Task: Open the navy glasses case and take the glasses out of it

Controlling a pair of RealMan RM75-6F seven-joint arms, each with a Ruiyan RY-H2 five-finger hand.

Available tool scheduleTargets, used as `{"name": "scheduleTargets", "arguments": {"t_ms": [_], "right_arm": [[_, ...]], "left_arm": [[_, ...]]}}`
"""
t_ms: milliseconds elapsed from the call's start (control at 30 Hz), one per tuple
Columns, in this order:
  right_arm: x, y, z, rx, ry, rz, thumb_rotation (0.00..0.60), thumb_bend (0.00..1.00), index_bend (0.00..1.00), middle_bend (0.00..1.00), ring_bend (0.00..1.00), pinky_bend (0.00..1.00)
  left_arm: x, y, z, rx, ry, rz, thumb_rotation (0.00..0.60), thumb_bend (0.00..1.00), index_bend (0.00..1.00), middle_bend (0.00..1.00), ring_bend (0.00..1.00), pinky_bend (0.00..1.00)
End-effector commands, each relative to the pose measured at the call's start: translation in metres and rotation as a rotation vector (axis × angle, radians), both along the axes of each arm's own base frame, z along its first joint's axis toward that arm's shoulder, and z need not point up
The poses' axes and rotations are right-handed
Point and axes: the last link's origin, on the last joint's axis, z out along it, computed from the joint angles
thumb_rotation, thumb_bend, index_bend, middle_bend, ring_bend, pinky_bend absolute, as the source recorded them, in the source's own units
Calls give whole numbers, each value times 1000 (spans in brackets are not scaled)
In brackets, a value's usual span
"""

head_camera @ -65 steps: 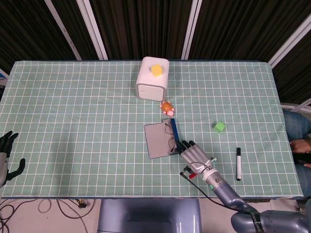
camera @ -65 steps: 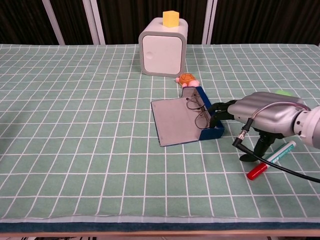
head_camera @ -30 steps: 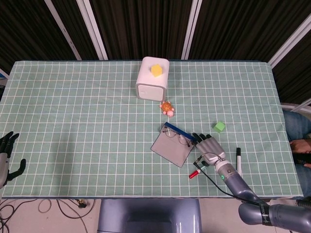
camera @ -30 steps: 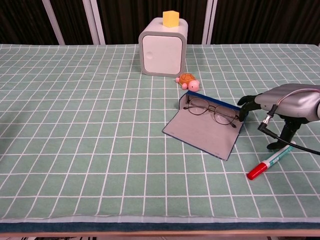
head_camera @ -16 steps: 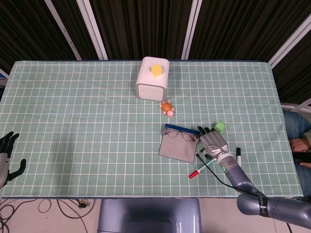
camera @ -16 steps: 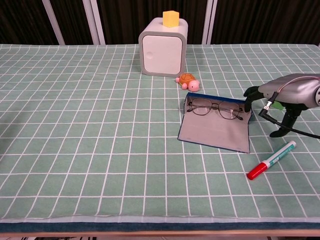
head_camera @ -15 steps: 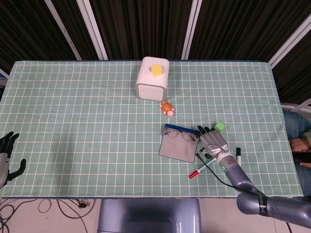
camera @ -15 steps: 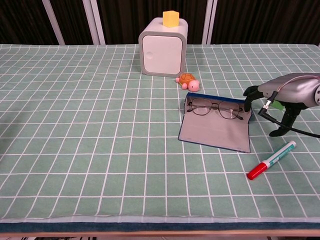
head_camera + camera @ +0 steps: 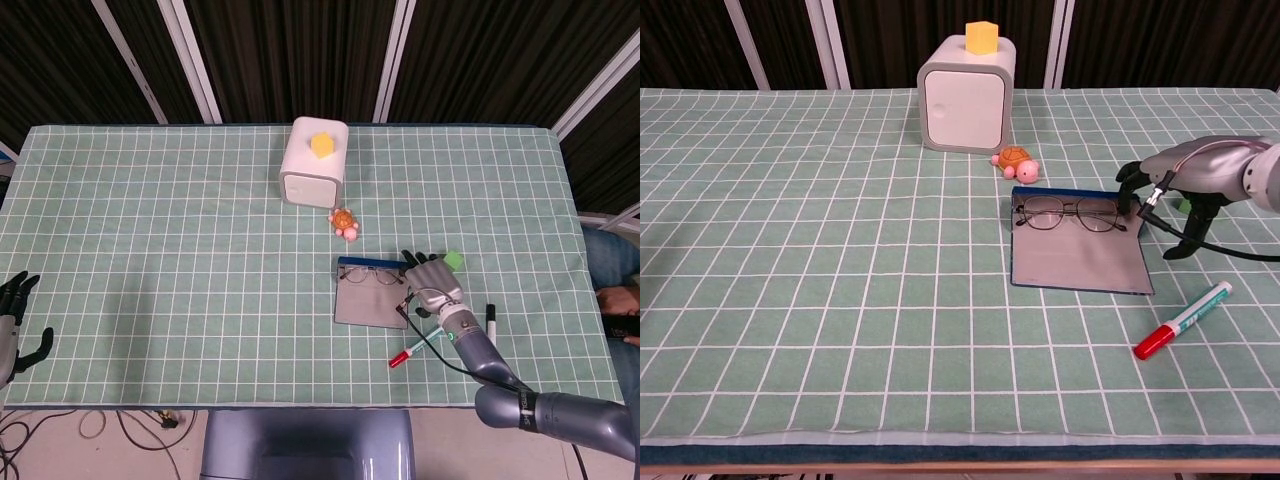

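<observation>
The navy glasses case (image 9: 368, 300) (image 9: 1080, 262) lies open on the table, its grey flap flat toward the front and its navy edge at the back. The thin-framed glasses (image 9: 372, 275) (image 9: 1072, 213) rest in it along that edge. My right hand (image 9: 432, 283) (image 9: 1185, 170) is at the case's right end, fingers (image 9: 1127, 190) spread and touching that end, holding nothing. My left hand (image 9: 12, 320) hangs off the table's front left corner, fingers apart and empty, unseen in the chest view.
A red-capped marker (image 9: 410, 350) (image 9: 1185, 320) lies front right of the case, a black marker (image 9: 490, 322) further right. A green cube (image 9: 453, 259) sits behind my right hand. A turtle toy (image 9: 344, 222) (image 9: 1015, 160) and white box (image 9: 313, 160) (image 9: 965, 105) with yellow block stand behind.
The open case has swung round until it lies square to the table's edge, glasses still in it. My right hand has moved back along its right end.
</observation>
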Motion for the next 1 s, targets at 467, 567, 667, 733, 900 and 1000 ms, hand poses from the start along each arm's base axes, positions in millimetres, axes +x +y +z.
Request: {"name": "scheduleTargets", "arguments": {"t_ms": [467, 567, 667, 733, 900, 1000], "right_arm": [[17, -10, 13, -14, 33, 13, 600, 277, 285, 81, 141, 229], [26, -10, 21, -9, 15, 5, 600, 270, 271, 88, 141, 229], [44, -13, 32, -1, -50, -24, 600, 252, 254, 90, 141, 229], [53, -17, 39, 14, -91, -59, 600, 238, 249, 97, 141, 229], [67, -34, 45, 94, -142, -184, 600, 195, 233, 144, 154, 229], [76, -49, 43, 140, -145, -245, 600, 195, 233, 164, 160, 229]], "left_arm": [[0, 0, 1, 3, 1, 1, 600, 442, 52, 0, 0, 0], [0, 0, 1, 4, 1, 1, 600, 442, 52, 0, 0, 0], [0, 1, 1, 7, 2, -1, 600, 442, 52, 0, 0, 0], [0, 1, 1, 7, 0, 0, 600, 442, 52, 0, 0, 0], [-1, 2, 1, 6, -2, 6, 600, 443, 52, 0, 0, 0], [-1, 2, 1, 8, -2, 5, 600, 442, 52, 0, 0, 0]]}}
